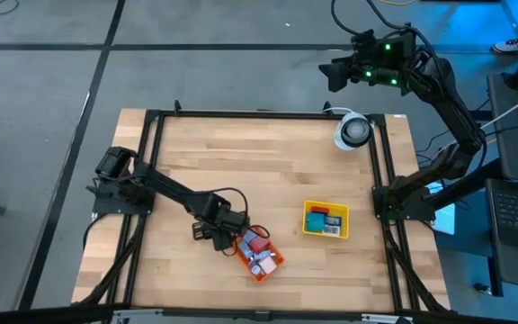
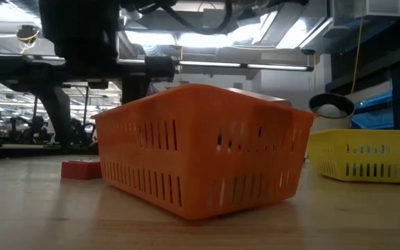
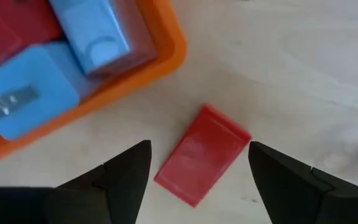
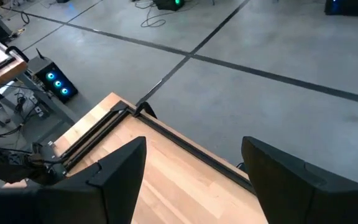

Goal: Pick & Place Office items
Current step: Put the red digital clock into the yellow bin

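A flat red block (image 3: 201,154), one of the office items, lies on the wooden table just outside the orange tray (image 3: 166,59). My left gripper (image 3: 197,149) points down over it, open, with one finger on each side of the block. The low view shows the same red block (image 2: 80,169) beside the orange tray (image 2: 200,149). Inside the tray lie blue pieces (image 3: 95,34) and red pieces (image 3: 5,31). A yellow tray (image 1: 325,219) to the right holds blue and teal pieces. My right gripper (image 4: 194,146) hangs open and raised beyond the table's far right corner (image 1: 335,72).
A white round object (image 1: 353,130) sits near the table's far right corner. A black frame (image 1: 268,114) runs around the tabletop. Bare wood lies in the middle and far left of the table (image 1: 241,157).
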Tool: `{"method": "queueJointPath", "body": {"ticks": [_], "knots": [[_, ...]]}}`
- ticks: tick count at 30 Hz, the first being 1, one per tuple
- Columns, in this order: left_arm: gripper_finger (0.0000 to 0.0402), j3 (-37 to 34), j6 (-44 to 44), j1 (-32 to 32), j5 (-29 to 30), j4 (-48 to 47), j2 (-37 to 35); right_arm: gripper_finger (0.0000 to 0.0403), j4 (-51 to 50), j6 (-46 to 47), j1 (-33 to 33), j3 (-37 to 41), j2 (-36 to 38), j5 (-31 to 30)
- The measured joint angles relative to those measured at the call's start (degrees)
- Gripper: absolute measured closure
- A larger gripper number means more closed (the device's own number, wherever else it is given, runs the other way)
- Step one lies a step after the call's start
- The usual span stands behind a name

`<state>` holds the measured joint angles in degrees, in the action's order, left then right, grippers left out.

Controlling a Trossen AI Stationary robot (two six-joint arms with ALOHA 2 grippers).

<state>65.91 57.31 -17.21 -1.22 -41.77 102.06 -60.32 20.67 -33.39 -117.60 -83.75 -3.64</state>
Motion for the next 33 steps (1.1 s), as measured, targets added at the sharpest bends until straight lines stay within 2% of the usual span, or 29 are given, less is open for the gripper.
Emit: {"method": "queueJointPath", "body": {"ticks": [17, 21, 27, 33], "knots": [[0.0137, 0.3, 3.5, 1.0, -0.8, -0.5, 7.6, 0.0133, 1.7, 2.7, 5.2, 0.0, -0.9, -0.4], [0.0162, 0.3, 2.7, 1.6, -1.3, -0.4, 8.0, 0.0133, 1.7, 2.9, 5.9, 0.0, -0.9, -0.4], [0.0240, 0.2, 0.0, 1.7, -1.0, 1.3, 8.0, 0.0133, 1.8, 1.3, 6.0, 0.0, -0.9, -0.5], [0.0246, 0.2, -5.7, 1.9, 0.2, 0.9, 7.9, 0.0134, 1.8, -0.1, 6.0, 0.0, -0.9, -0.4]]}}
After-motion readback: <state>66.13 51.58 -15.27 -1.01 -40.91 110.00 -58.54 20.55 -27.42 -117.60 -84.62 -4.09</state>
